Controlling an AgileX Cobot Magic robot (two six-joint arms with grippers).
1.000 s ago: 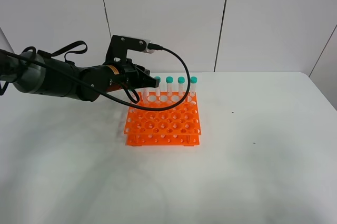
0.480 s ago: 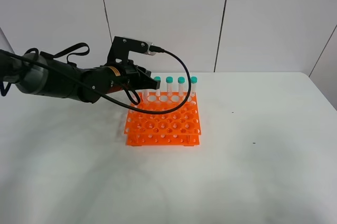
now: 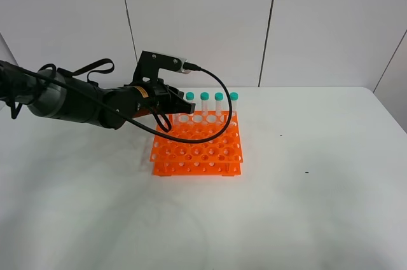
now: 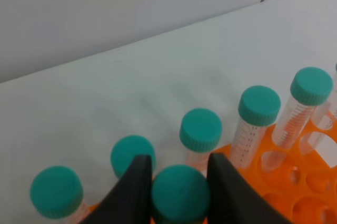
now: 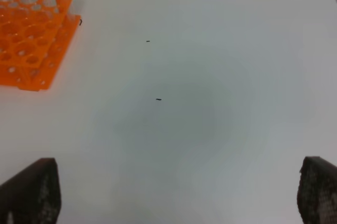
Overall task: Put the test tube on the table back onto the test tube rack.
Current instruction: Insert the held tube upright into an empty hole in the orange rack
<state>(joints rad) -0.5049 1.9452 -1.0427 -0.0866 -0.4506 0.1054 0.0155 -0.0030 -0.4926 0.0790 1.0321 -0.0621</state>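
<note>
Bright, even light from overhead; soft mottled shadows on the table (image 3: pixel 305 206). The left wrist view blurs the nearest cap (image 4: pixel 180 193); the right wrist view is slightly hazy.

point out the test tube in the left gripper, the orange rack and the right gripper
test tube (image 4: pixel 180 193), left wrist view, teal cap
test tube rack (image 3: pixel 198 149), exterior high view, top grid
right gripper (image 5: pixel 176 195), right wrist view, midway between fingertips

White panelled wall (image 3: pixel 203 22) (grey seams)
</note>
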